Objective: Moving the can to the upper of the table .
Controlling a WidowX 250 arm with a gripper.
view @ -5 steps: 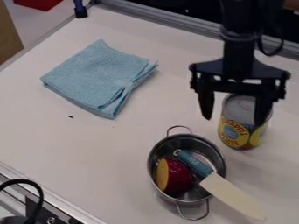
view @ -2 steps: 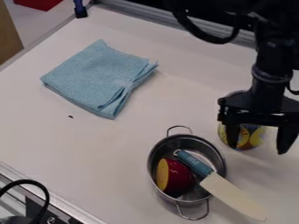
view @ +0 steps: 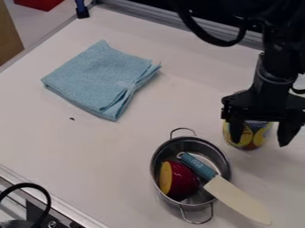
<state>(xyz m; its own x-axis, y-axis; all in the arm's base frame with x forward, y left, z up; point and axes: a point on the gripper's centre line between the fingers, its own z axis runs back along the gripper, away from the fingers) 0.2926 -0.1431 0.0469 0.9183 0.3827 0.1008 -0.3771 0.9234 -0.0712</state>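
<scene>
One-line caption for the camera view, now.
Open gripper at the can, beside a pot holding a knife.

A white table (view: 89, 151) bears blue cloth (view: 98, 80), metal pot (view: 193, 143), can (view: 258, 132).

Light-blue cloth (view: 98, 82), folded, lying flat at upper left; dark speck (view: 72, 119) near its lower edge; metal pot (view: 207, 149) with two wire handles at lower centre; inside it, red-and-yellow object (view: 183, 180), rounded, beside teal-handled utensil (view: 238, 199), whose pale blade extends over the rim toward lower right; black cable (view: 37, 189), curved, lower left.
</scene>
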